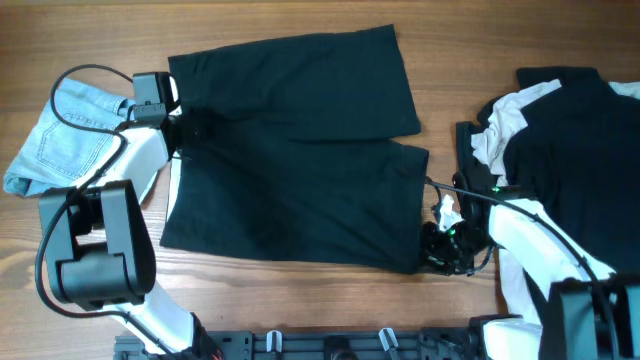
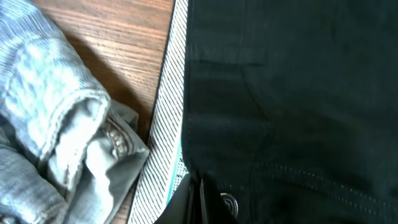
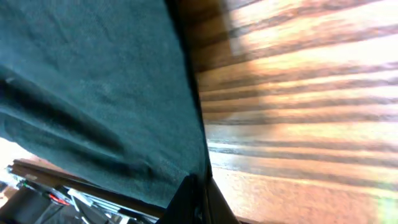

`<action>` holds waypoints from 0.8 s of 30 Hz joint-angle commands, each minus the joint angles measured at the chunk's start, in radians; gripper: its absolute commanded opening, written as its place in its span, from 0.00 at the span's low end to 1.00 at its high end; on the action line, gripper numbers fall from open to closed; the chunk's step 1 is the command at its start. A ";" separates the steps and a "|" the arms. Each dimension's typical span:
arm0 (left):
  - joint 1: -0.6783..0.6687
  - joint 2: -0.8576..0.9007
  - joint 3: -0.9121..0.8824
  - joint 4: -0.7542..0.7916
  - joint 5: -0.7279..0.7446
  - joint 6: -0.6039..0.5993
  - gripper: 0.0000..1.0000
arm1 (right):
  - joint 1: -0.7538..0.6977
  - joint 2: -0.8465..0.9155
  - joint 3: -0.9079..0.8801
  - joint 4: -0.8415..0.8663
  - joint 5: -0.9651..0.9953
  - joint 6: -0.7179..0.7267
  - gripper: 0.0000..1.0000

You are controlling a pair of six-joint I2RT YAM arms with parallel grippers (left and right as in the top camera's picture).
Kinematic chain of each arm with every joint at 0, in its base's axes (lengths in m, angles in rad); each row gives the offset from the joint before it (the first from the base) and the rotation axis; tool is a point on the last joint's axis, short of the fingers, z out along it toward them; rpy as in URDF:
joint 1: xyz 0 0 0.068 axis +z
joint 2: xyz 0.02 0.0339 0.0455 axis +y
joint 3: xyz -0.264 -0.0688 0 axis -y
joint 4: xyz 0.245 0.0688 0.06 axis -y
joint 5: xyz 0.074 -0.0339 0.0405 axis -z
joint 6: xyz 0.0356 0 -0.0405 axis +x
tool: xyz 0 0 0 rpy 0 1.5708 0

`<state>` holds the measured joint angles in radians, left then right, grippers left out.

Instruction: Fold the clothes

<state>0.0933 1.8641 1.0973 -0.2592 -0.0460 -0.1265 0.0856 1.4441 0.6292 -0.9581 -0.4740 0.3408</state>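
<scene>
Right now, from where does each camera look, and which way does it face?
Overhead: above the table, facing down on shorts, jeans and heap; both arms show.
Left wrist: low at the shorts' waist, facing down along the left gripper, shut on it; jeans beside.
Right wrist: low at the shorts' hem, facing along the right gripper, shut on it; table beyond.
Shared: all see the shorts; overhead and left wrist, the jeans.
</scene>
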 commanded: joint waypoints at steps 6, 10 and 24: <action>0.010 -0.048 0.019 -0.056 -0.083 -0.016 0.54 | 0.003 -0.026 0.024 -0.018 0.079 0.051 0.61; 0.010 -0.243 0.020 -0.211 0.034 -0.017 0.57 | 0.000 -0.075 0.169 -0.015 0.111 0.027 0.57; 0.247 -0.489 -0.269 -0.694 0.203 -0.399 0.45 | 0.000 -0.089 0.278 -0.064 0.135 0.024 0.64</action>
<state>0.2798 1.3708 0.9119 -0.9607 0.0521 -0.4820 0.0856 1.3628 0.9020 -1.0180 -0.3565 0.3698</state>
